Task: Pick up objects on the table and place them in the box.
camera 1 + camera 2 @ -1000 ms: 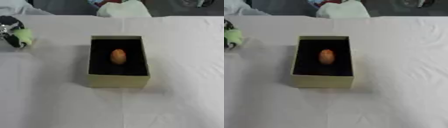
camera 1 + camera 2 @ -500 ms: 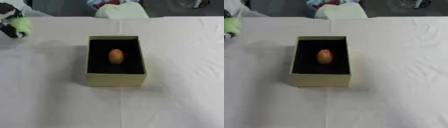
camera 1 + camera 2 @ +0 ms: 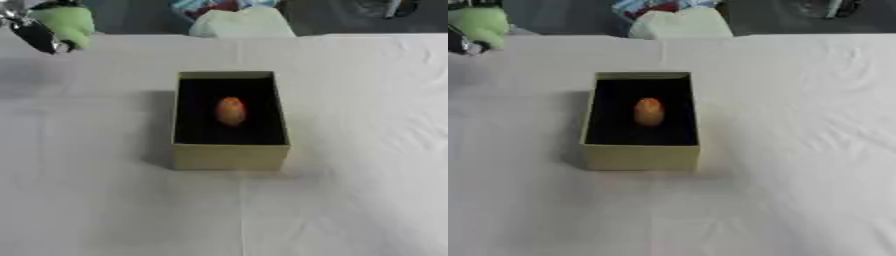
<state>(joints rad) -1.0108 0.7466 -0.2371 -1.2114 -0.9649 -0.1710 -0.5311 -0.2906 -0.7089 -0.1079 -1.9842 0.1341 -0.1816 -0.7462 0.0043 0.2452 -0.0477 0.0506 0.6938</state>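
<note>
**A:** Where is the thing being carried?

**B:** At the upper left of the frame. The left hand (image 3: 35,31) is up there with its fingers curled round a pale green object (image 3: 66,24), holding it above the far left part of the surface (image 3: 350,200), well apart from the box (image 3: 229,156). The right hand shows in neither view.

**A:** How do you think that green thing handles?

**B:** Judging by its rounded, slightly lumpy outline and matt look, I would guess it is light and perhaps soft, something like a toy fruit or a plush piece. I cannot make out what it is. If it is soft, it gives under the fingers, so a hold round its widest part seems safest; that appears to be roughly where the hand has it, though the contact is too blurred to be sure.

**A:** And the box?

**B:** It is an open, tan cardboard box with a dark lining, sitting in the middle of the frame. An orange, egg-shaped object (image 3: 230,110) already lies inside, near the middle. It looks smooth and could roll, so the green one would best go into the free space at either end of it.

**A:** Any labels or writing?

**B:** None that I can read, on the box, the objects or the white cloth.
</note>
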